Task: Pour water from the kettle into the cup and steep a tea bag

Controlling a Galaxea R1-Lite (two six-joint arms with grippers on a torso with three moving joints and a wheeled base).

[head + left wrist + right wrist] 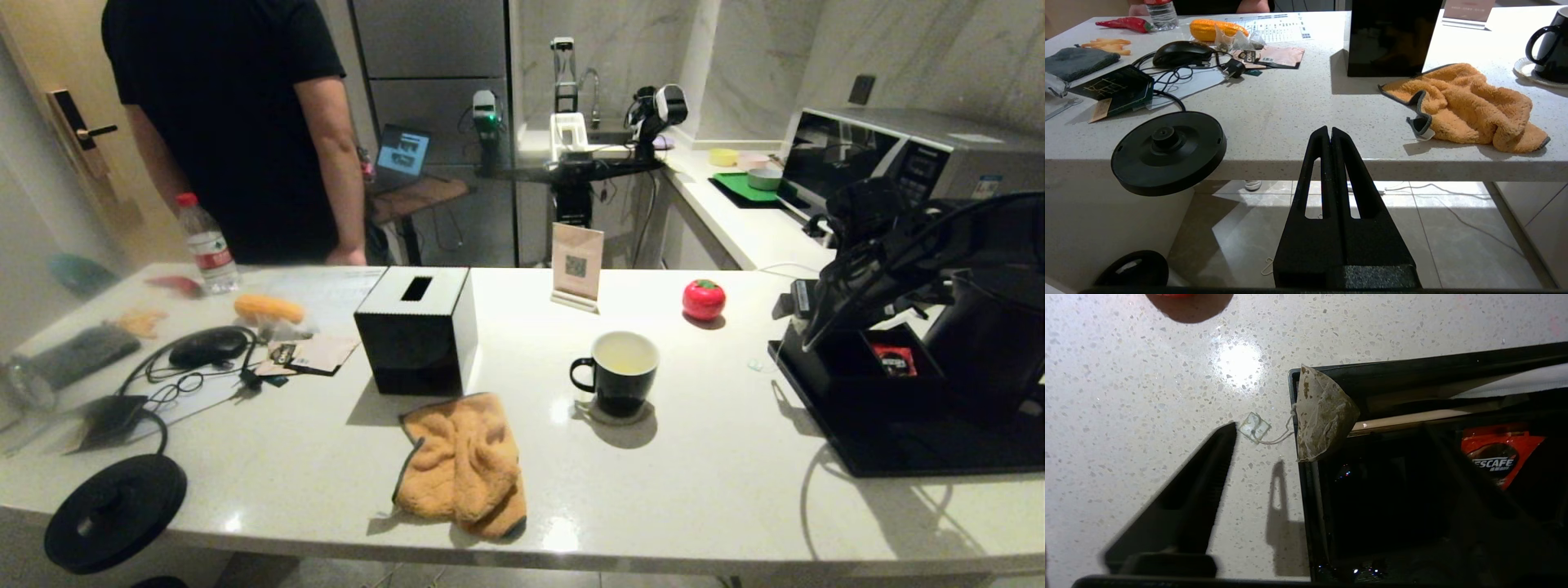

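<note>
The black cup [616,371] stands mid-table on a coaster, holding pale water [625,353]; the left wrist view shows the cup [1551,49] too. The black kettle [992,331] sits on the black tray [898,457] at the right, partly hidden by my right arm [886,245]. The grey-beige tea bag [1323,414] lies draped over the tray's corner, its string and tag [1254,427] resting on the counter. My right gripper [1329,428] hangs open over the tea bag, one finger on each side, not touching it. My left gripper [1329,130] is shut and empty, parked higher than the table's front edge.
A black tissue box [416,331] and an orange cloth [463,465] lie left of the cup. The kettle's base disc [114,510] overhangs the front left edge. A red sachet [1496,455] sits in the tray. A red tomato-shaped object [703,299] and a card stand [576,265] are behind the cup. A person [237,122] stands at the far side.
</note>
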